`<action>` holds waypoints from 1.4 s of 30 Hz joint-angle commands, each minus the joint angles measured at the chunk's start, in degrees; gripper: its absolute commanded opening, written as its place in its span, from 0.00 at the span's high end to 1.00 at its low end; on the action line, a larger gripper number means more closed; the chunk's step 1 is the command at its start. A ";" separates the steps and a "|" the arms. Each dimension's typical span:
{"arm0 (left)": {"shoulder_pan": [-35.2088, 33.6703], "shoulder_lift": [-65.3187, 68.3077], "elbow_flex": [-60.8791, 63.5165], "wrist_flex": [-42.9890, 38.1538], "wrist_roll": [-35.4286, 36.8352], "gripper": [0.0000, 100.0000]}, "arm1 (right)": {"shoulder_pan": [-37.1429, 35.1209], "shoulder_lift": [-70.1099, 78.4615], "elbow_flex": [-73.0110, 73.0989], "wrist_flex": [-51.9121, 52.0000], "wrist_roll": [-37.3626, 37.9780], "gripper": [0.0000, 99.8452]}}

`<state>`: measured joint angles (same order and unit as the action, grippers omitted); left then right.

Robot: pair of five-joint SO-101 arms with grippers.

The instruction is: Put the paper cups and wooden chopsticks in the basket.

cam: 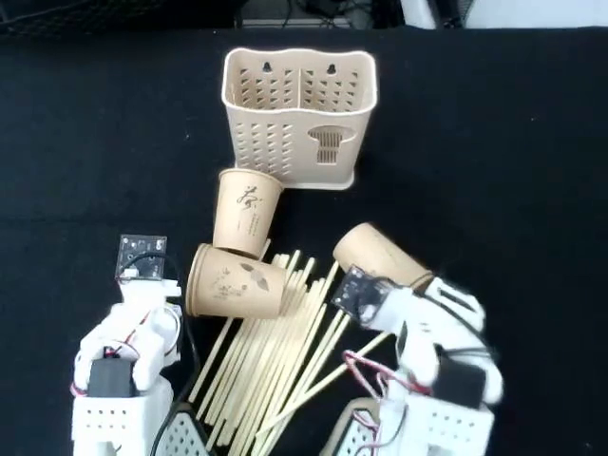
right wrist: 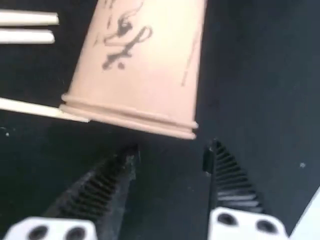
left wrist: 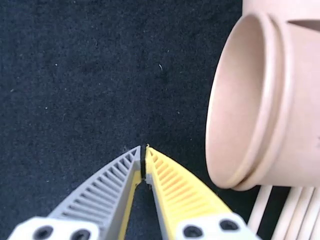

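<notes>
**Table lot: three paper cups, chopsticks, basket**

Left gripper (left wrist: 144, 155): clenched on nothing, just left of the left-hand cup (left wrist: 260, 100), which lies on its side.
Middle cup (cam: 247, 214): dark brush-style print, unreadable, just near of the basket (cam: 299, 119) at far centre.
Chopsticks (cam: 275, 361): loose pile, near centre.
Right-hand cup (right wrist: 140, 65): lying, inked motif.
Right gripper (right wrist: 170, 155): released, just short of the right-hand cup's rim.

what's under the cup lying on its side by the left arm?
Wooden chopsticks run beneath the paper cup and show on either side of it. How many lie under it is hidden by the cup.
</notes>
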<state>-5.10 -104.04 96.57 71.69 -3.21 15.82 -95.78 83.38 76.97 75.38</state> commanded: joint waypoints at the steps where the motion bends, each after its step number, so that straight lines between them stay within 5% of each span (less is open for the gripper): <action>1: 0.04 -0.26 0.75 1.32 0.35 0.97 | -0.88 2.24 0.92 -2.20 -0.88 0.76; 13: 0.04 -0.26 0.75 1.32 0.35 0.97 | -1.23 2.07 6.02 -17.93 -9.41 0.76; 20: 0.04 -0.26 0.75 1.32 0.35 0.97 | -10.20 2.07 5.85 -17.76 -17.93 0.76; 35: 0.04 -0.26 0.75 1.32 0.35 0.97 | -11.25 2.07 7.16 -20.57 -18.11 0.76; 42: 0.04 -0.26 0.75 1.32 0.35 0.97 | -11.34 1.98 6.37 -20.57 -18.37 0.99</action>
<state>-5.10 -104.04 96.57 71.69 -3.21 5.36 -93.41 90.77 57.71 57.71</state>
